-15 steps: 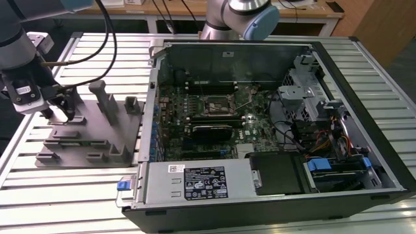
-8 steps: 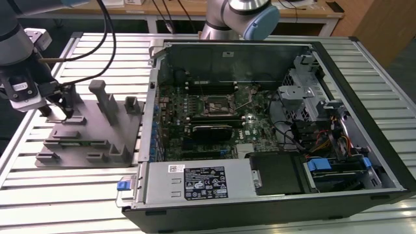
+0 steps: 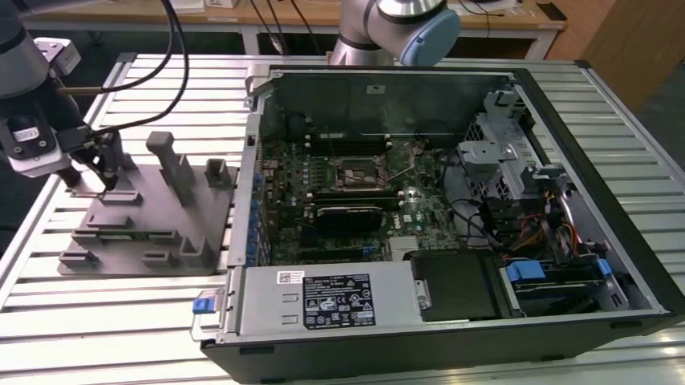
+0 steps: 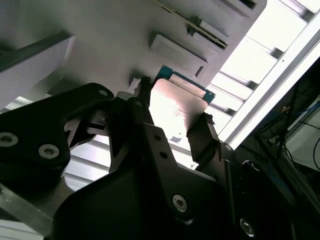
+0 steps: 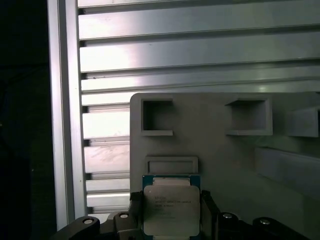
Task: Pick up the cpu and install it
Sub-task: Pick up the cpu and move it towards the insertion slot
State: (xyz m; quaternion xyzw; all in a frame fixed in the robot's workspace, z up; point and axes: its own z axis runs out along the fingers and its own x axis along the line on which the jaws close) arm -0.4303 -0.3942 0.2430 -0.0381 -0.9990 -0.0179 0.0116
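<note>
Power-supply box point(image 3: 321, 301) sits closest in the exterior view, at the near edge of the open computer case point(image 3: 599, 241); beyond it the motherboard point(image 3: 354, 200) lies flat with its black-framed socket point(image 3: 358, 172) facing up; to the exterior view's left, well apart from the case, a grey fixture plate point(image 3: 139, 233) rests on the slatted aluminium table point(image 3: 107, 329); the gripper point(image 3: 102, 186) hangs low over the plate's far corner, pointing down; the work is at the fixture, not at the socket.

Second wrist view: the gripper's black linkage looms in front; past it is the cpu point(image 4: 177, 107), with its silver top and green rim, between two dark fingers point(image 4: 202, 136) that bear on its opposite edges; jaws closed on the chip; an edge grip, likely chosen so that the top and the contact face stay untouched; the grey fixture lies behind.

First wrist view: the cpu point(image 5: 171, 212) shows square-on, clamped from both sides, just beside a shallow rectangular pocket point(image 5: 171, 165) in the fixture; table slats run beyond the plate's edge; whether the chip is lifted clear or resting on the plate, I cannot tell; judgement: this is the pick-up stage, with the chip gripped at the fixture and the install not yet begun.
</note>
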